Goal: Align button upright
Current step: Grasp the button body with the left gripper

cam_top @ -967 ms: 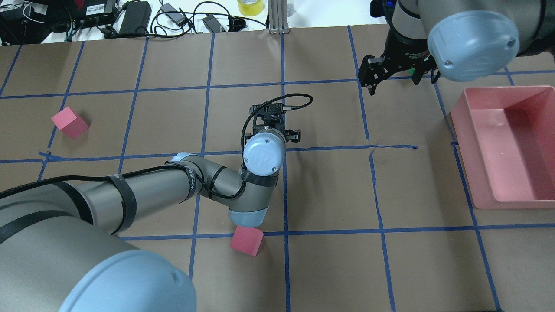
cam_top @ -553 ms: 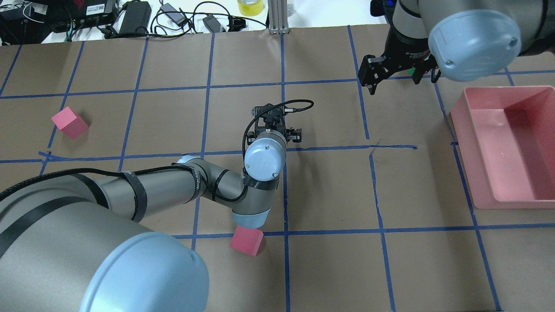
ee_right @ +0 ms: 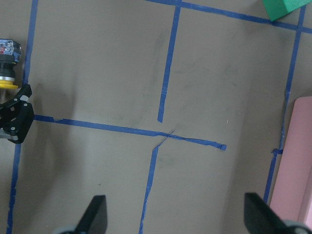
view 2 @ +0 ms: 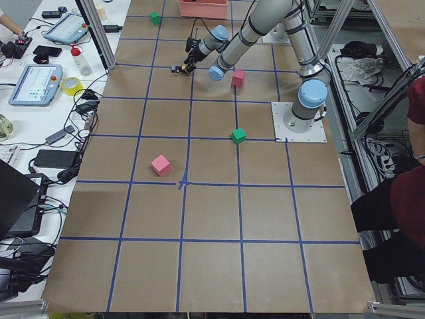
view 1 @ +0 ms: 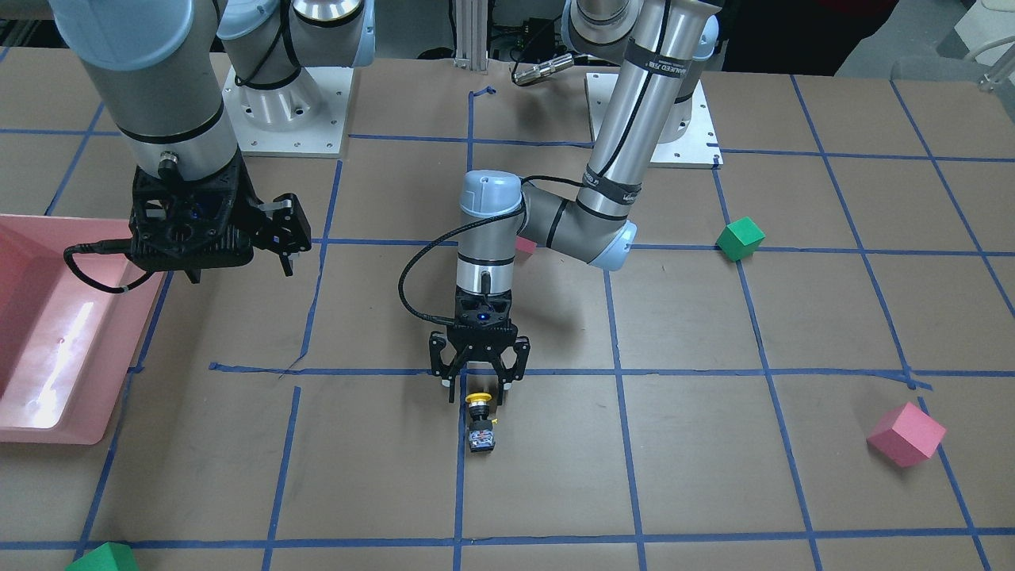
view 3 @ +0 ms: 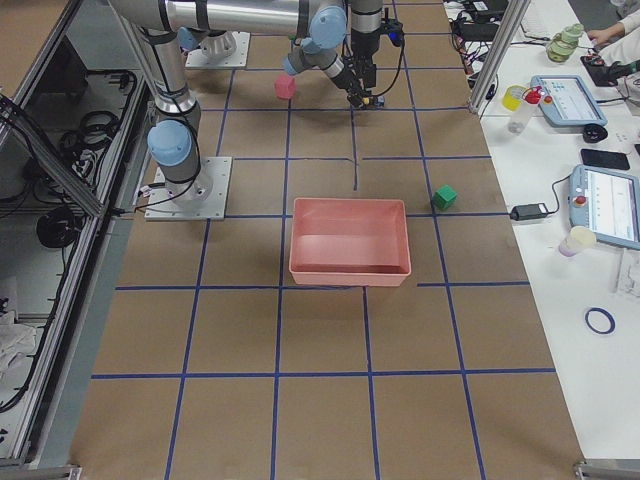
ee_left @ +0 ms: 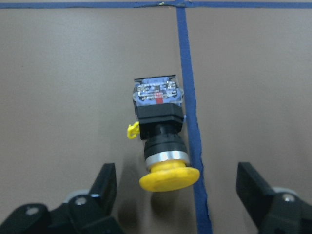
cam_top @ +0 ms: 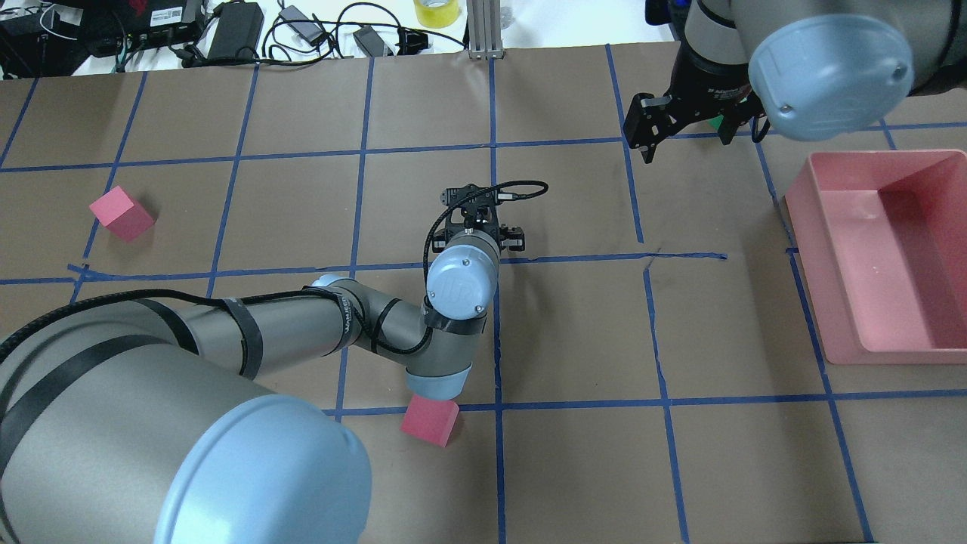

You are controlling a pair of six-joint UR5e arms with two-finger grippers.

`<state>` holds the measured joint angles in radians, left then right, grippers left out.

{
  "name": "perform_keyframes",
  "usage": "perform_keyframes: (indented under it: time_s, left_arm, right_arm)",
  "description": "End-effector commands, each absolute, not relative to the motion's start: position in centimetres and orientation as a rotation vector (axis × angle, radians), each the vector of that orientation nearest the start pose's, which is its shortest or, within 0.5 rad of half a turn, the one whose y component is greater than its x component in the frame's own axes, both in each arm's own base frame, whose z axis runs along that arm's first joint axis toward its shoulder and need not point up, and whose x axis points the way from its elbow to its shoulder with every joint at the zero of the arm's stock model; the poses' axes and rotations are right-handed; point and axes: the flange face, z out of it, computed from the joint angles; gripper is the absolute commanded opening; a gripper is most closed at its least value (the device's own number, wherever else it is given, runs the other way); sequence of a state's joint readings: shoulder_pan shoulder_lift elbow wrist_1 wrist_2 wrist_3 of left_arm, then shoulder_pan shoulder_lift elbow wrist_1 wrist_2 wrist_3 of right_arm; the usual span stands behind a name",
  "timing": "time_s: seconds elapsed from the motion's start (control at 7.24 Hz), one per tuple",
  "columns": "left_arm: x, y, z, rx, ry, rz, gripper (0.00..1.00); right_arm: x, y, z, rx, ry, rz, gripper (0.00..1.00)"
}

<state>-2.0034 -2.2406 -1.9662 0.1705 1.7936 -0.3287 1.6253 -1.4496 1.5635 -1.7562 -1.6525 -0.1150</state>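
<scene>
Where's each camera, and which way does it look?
Front-facing: across the table, facing the robot; left arm and right arm show.
Overhead: behind the robot's shoulders, looking down; both arms show.
Left side: table's left end, looking along it; left arm nearer.
Right side: table's right end; right arm nearer.
Left wrist: looks down on the button; left gripper shows.
Right wrist: looks down at the table; right gripper shows.
Shared: front-facing and left wrist both see the button.

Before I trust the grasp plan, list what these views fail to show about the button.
1. Right wrist view: the button is cut off by the left edge.
2. Overhead view: the left arm's wrist hides it entirely.
3. Both side views: it is too small to judge its pose.
</scene>
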Motion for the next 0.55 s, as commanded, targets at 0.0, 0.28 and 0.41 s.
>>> perform_keyframes:
  time_s: [0.0, 0.28, 0.41]
  left_arm:
    - [-34.9, -49.0, 13.7, 0.044, 2.994, -1.093, 0.52]
    - [-34.7, -49.3, 14.4, 0.034, 2.966, -1.117, 0.30]
    - [-34.9, -49.7, 15.7, 0.065, 2.951, -1.140, 0.28]
  right_arm:
    - [15.5, -54.0, 44.7, -0.274, 3.211, -0.107, 1.00]
    - [15.5, -54.0, 44.5, -0.272, 3.215, -0.102, 1.00]
    - [15.4, -54.0, 44.6, -0.272, 3.218, -0.104, 1.00]
